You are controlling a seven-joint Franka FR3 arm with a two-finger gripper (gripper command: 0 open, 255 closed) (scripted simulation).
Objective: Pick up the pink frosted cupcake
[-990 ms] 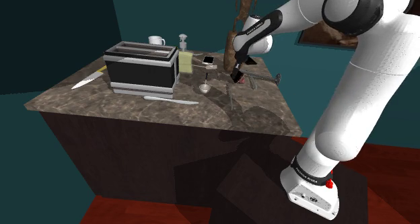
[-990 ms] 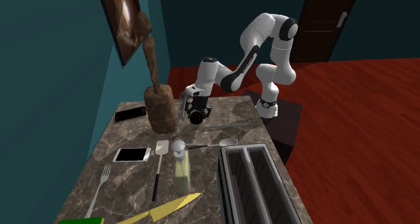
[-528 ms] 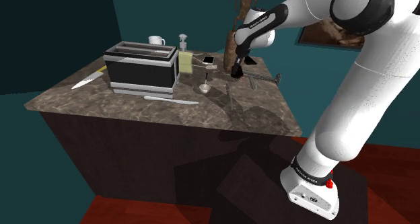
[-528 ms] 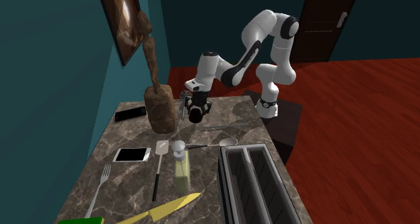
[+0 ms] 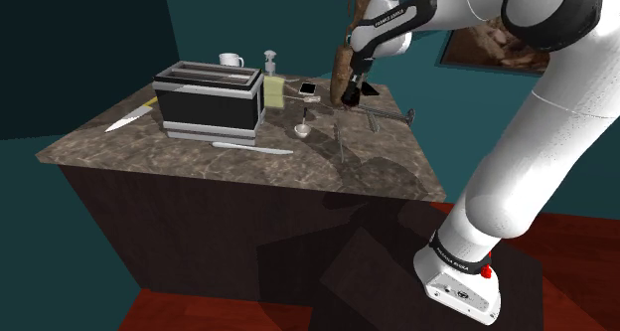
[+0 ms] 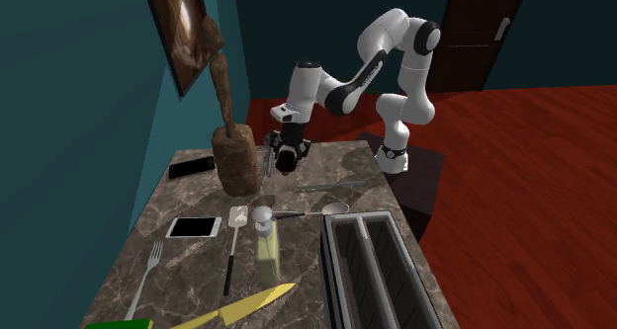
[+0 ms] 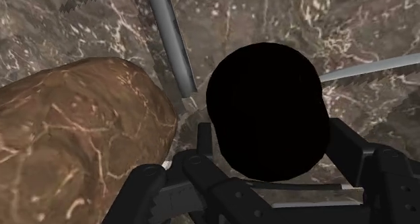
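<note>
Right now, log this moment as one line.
gripper: shut on round black cupcake | position: over marbled counter | neighbour: brown veined sculpture

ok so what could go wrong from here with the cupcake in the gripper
1. The brown sculpture stands right beside the gripper; a sideways swing could knock it.
2. The cupcake, drawn black and round, is clasped between the fingers; so round a shape might slip out and drop onto the metal tongs below.
</note>
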